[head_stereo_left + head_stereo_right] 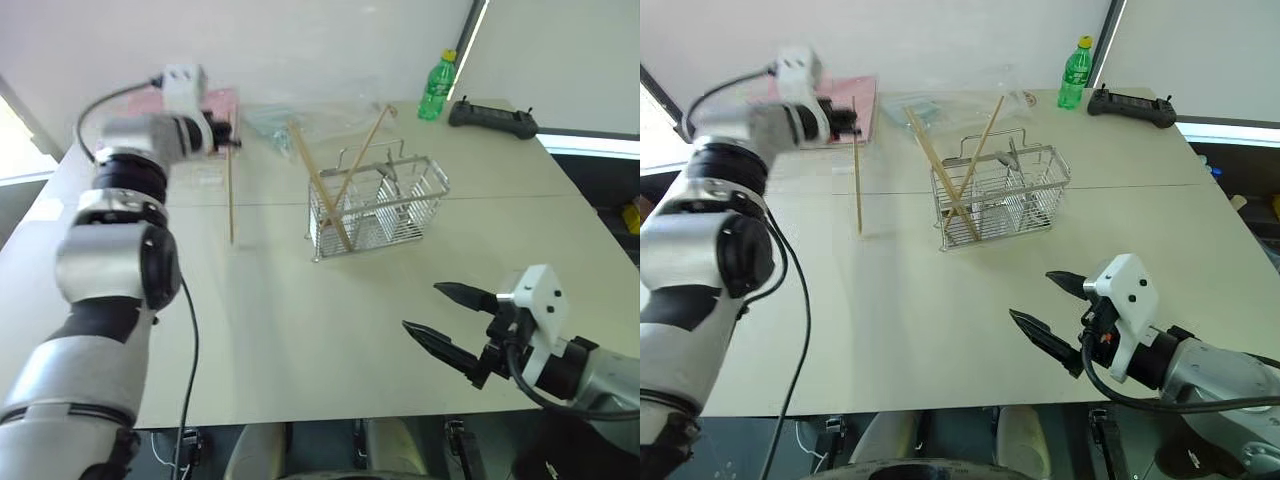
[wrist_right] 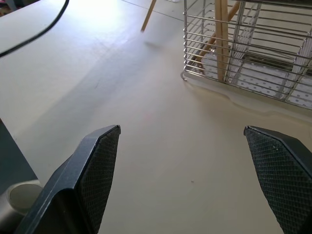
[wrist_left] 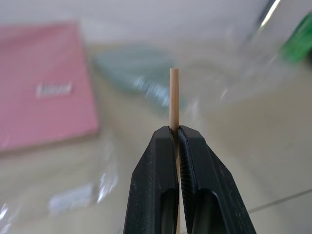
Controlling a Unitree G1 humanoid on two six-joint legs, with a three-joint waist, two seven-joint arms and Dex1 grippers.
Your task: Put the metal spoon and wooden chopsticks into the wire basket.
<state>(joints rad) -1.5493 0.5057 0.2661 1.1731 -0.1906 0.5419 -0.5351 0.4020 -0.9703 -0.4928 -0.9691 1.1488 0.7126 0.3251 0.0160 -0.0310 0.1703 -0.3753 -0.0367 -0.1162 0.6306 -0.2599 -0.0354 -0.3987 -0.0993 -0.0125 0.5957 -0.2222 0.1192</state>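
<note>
Hovering over the table's point(image 1: 300, 350) near edge, the right gripper point(image 1: 450, 325) has its jaws spread wide. Mid-table stands the wire basket point(image 1: 380, 205) — three chopsticks point(image 1: 318, 190) leaning inside. Toward the far left corner, the left gripper point(image 1: 228, 142) pinches another chopstick point(image 1: 230, 195) upright.

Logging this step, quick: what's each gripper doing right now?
Left gripper: shut on a wooden chopstick, which hangs upright.
Right gripper: open, holding nothing, above the table.
</note>
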